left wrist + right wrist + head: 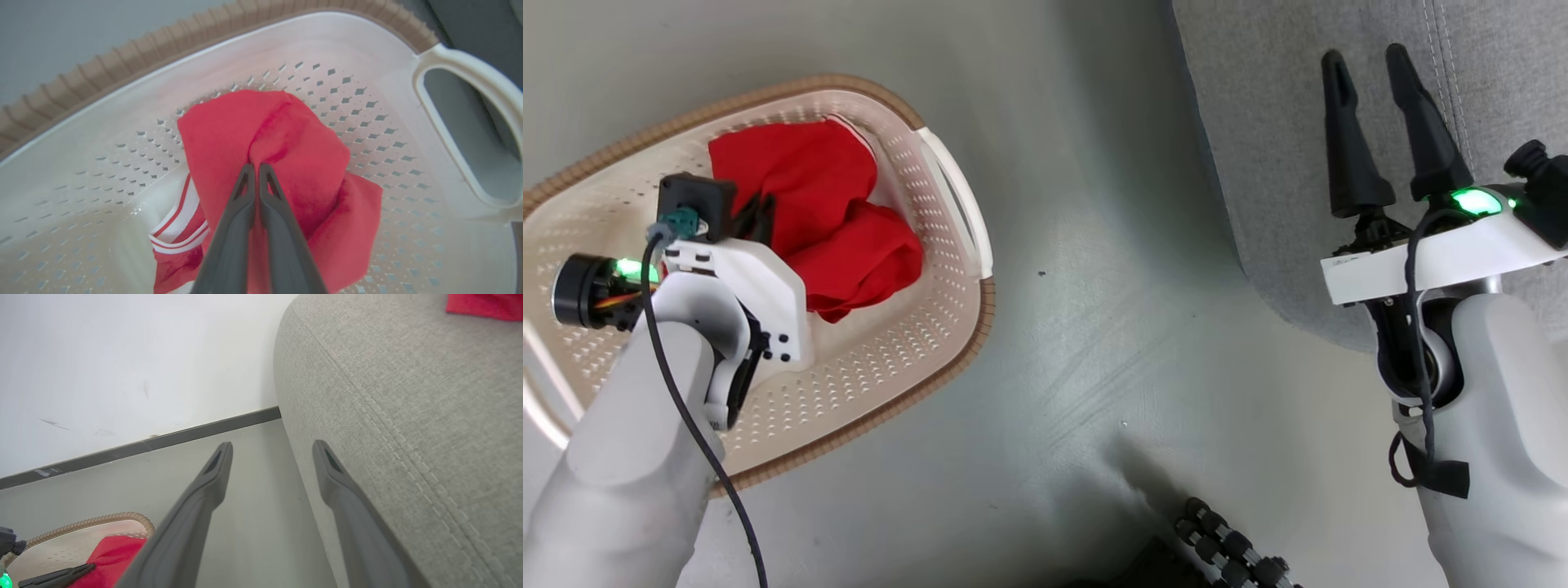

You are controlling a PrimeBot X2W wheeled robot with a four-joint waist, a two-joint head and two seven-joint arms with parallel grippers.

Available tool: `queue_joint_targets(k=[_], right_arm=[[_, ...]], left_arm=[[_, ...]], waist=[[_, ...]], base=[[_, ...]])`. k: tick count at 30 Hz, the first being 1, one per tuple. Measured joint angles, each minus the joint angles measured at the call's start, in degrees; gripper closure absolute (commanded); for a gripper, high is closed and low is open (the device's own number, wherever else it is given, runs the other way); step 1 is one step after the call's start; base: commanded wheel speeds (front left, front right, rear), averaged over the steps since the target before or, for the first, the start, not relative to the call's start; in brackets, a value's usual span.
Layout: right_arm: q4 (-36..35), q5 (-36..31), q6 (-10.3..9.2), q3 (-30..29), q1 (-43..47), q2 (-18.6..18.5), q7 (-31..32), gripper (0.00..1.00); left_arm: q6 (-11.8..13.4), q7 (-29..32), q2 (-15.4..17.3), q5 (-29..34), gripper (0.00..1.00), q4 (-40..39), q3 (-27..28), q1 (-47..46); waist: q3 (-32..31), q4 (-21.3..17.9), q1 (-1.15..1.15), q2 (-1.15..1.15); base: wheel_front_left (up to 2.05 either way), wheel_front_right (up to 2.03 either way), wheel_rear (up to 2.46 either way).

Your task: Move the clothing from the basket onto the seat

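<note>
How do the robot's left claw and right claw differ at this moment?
The left claw is shut on the bright red fabric garment; the right claw is open and holds nothing. The left claw reaches down into the cream-white perforated plastic basket; the right claw hangs beside the grey woven-fabric sofa seat. Both have two long dark fingers.

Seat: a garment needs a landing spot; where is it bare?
Bare seat runs from its seam to a red cloth. Floor between basket and seat is bare too. Crowded: the basket, with clothing and left gripper.
</note>
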Motion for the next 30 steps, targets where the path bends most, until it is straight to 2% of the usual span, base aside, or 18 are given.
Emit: queue_joint_targets(k=[11,20,30], right_arm=[[1.1,-3.1,0.00,-1.8,0.0,-0.2,0.0,0.00],[2.9,-5.5,0.00,-1.2,0.3,-3.0,0.0,0.00],[5.1,-5.7,0.00,0.6,2.8,-4.5,0.0,0.00]], left_arm=[[-0.6,-4.7,-2.6,-1.6,1.00,-1.9,0.4,3.3],[-1.4,-9.6,-6.2,-4.1,1.00,-4.8,0.5,6.5],[-2.2,-14.4,-8.5,-5.1,1.00,-8.6,0.7,9.3]], waist=[[-4.6,3.2,0.00,0.00],[-9.8,6.8,0.00,0.00],[-15.7,11.0,0.00,0.00]], base=[[0.00,0.00,0.00],[0.00,0.00,0.00],[0.00,0.00,0.00]])
